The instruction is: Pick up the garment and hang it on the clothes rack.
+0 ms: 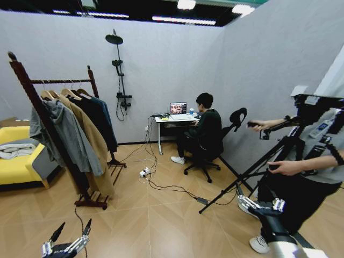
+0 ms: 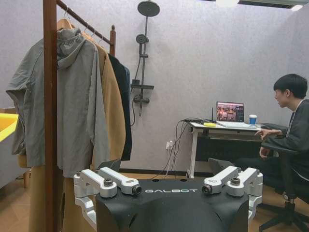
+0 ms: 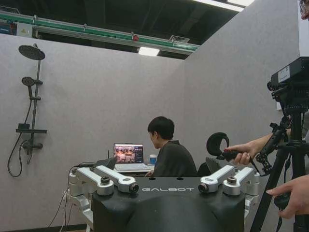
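The clothes rack (image 1: 26,80) stands at the left of the head view, dark reddish-brown with knob-topped posts. On its bar hang a grey hoodie (image 1: 67,134), a tan coat (image 1: 94,142) and a black coat (image 1: 99,115). A dark blue-green edge (image 1: 109,115) at the bar's far end looks like the garment, mostly hidden behind the black coat. My left gripper (image 1: 70,231) is low at the near left, open and empty. On the near right, well away from the rack, my right gripper (image 1: 260,204) is also open and empty. The left wrist view looks past the left gripper (image 2: 170,189) at the rack's near post (image 2: 49,116).
A yellow sofa (image 1: 19,164) with a pale cloth sits left of the rack. Cables and a power strip (image 1: 144,172) trail across the wooden floor. A desk (image 1: 172,121) with an office chair stands at the back. A camera tripod (image 1: 269,158) stands at the right.
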